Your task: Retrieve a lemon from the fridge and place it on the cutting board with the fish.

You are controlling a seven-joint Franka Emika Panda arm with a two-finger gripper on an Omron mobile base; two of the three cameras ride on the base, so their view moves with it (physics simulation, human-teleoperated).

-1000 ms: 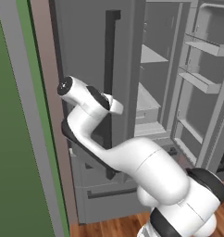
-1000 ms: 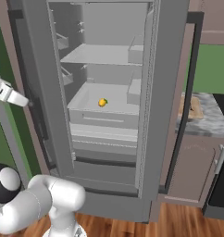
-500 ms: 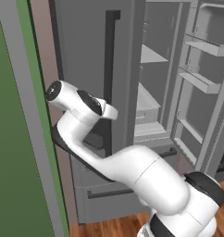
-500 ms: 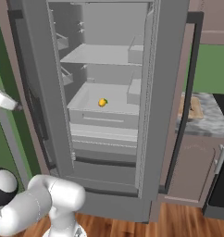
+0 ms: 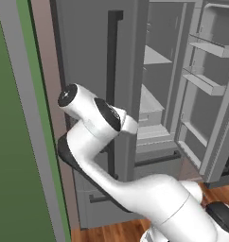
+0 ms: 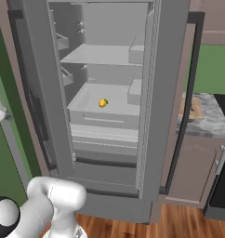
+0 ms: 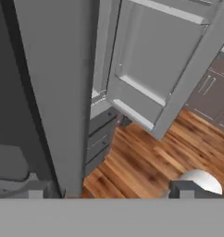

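The fridge [image 6: 40,69] stands with both upper doors swung open. A small yellow lemon [image 6: 102,102] lies on a pale middle shelf inside. To the right, on the marbled counter, the tan cutting board [image 6: 190,107] shows past the right door's edge; the fish cannot be made out. My gripper [image 7: 111,190] is open with nothing between its widely spread fingertips [image 7: 35,190]. It points down past the left door's edge toward the floor. In the left base view my folded arm sits in front of the left door [image 5: 88,56], next to its dark handle [image 5: 114,61].
The open right door [image 5: 206,80] carries shelf bins and juts out over the wooden floor [image 7: 155,157]. A green wall [image 5: 17,142] closes in the left side. A counter [image 6: 205,124] with a cabinet below stands right of the fridge.
The jaws have spread open and let go of the left door's handle. The arm has drawn back and sunk lower in front of that door.
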